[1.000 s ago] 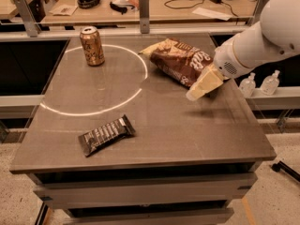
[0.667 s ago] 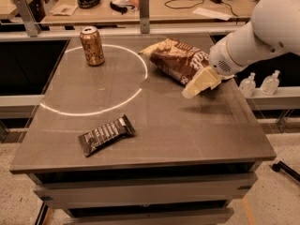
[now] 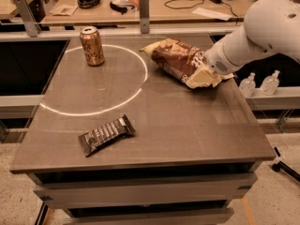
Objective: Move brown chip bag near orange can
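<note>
Working the grasp step with gripper (image 3: 203,77) at the puffy dark-brown foil chip bag (image 3: 174,59), upper right of tabletop (image 3: 187,125), whether clamped or open impossible to tell, next needing a carry left toward the upright copper-orange metal can (image 3: 92,46).

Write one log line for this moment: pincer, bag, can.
pincer: at right end of brown chip bag | bag: lying far right | orange can: upright far left, apart from bag | task: not done

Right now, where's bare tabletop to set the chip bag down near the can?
Bare: the stretch between the orange can and the brown chip bag; also the front right of the table, beside the wrapped bar. Crowded: right rear, where the claw sits at the bag's near end.
</note>
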Motion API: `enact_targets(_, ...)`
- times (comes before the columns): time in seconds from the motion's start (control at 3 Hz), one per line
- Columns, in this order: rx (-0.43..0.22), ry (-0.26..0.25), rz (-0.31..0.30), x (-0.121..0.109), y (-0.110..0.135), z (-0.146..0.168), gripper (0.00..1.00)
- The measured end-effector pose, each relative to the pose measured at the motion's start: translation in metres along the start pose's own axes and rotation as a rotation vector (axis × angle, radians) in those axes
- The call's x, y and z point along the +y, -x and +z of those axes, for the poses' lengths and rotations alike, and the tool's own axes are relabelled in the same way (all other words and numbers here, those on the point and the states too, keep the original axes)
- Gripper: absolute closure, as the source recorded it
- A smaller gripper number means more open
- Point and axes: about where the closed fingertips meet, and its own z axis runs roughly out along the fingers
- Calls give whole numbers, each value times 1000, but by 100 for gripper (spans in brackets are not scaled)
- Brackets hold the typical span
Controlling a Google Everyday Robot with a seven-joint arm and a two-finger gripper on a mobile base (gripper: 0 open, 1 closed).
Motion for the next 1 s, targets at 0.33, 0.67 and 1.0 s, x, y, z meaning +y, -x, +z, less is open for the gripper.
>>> enact_targets(0.33, 1, 1, -1, -2, -1, 2, 64)
enact_targets(0.67, 1, 1, -1, -3, 1, -1, 88)
enact_targets(1.0, 1, 1, -1, -3, 1, -1, 100)
